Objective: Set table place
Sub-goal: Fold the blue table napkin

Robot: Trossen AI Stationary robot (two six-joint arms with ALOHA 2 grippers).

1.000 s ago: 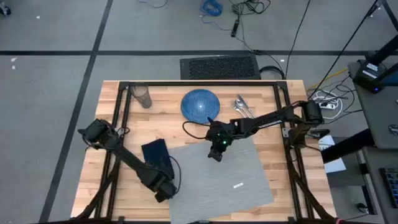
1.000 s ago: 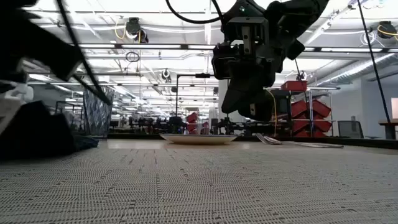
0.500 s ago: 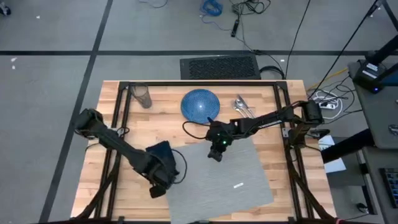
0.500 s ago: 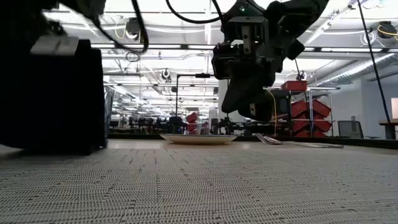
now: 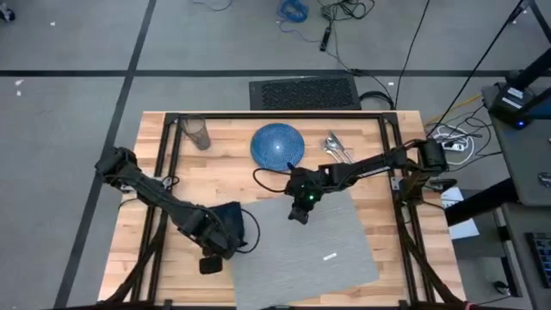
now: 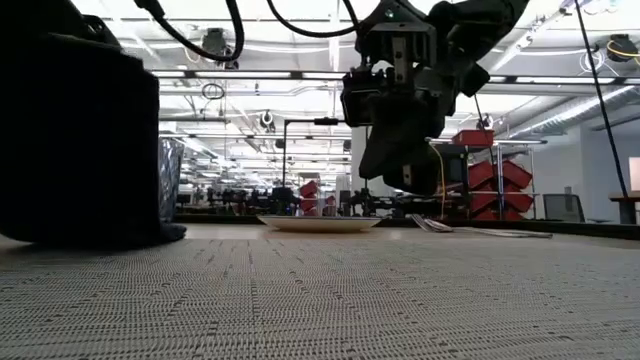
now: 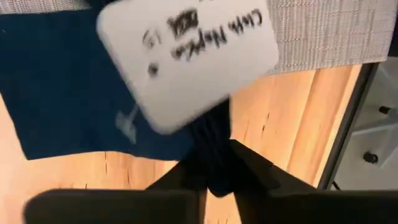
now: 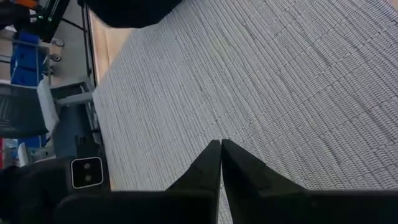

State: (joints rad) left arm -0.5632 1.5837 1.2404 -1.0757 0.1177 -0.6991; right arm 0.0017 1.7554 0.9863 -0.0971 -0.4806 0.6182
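From above, the left hand (image 5: 215, 250) carries the navy napkin (image 5: 225, 222) at the placemat's (image 5: 318, 241) left edge on the counter (image 5: 232, 168); plate (image 5: 277, 144), cutlery (image 5: 336, 148) and glass (image 5: 197, 133) lie behind. The left wrist view alone shows the napkin's white tag (image 7: 186, 53), fingers (image 7: 249, 171) pinched on cloth. The right hand (image 8: 220, 163) hovers fully closed, empty, over the mat.

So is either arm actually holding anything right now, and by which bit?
The left pincer pinches the navy napkin at a bunched edge near its white tag. The right pincer holds nothing, shut above the grey placemat.
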